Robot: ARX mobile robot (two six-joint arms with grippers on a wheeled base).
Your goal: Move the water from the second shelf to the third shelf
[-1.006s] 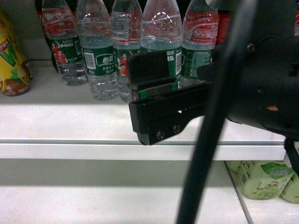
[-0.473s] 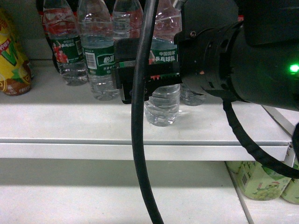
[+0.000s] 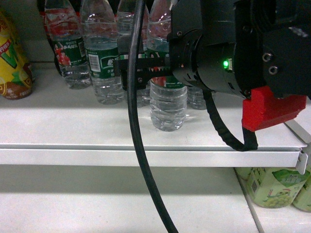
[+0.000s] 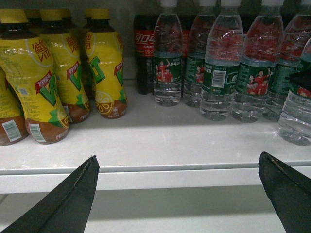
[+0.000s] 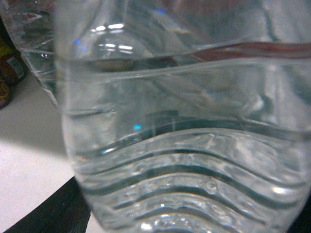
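The water bottle (image 3: 167, 104), clear and ribbed with a green label, stands upright on the white shelf (image 3: 73, 131), in front of its row. My right gripper (image 3: 146, 69) is shut on it at label height, its black jaws on either side. In the right wrist view the bottle's ribbed body (image 5: 184, 145) fills the picture, with dark fingers at the lower corners. In the left wrist view the same bottle (image 4: 296, 116) shows at the right edge. My left gripper (image 4: 177, 160) is open and empty, its tips just above the shelf's front lip.
More water bottles (image 3: 102, 53) line the back of the shelf, with cola (image 4: 145, 48) behind and yellow drink bottles (image 4: 48, 73) at left. A black cable (image 3: 133, 121) hangs across the head view. Green packs (image 3: 272, 187) sit at right on the lower shelf (image 3: 73, 204).
The right gripper closed round the bottle, which stayed in its place in front of the row. The right arm turned, bringing its red part into view.
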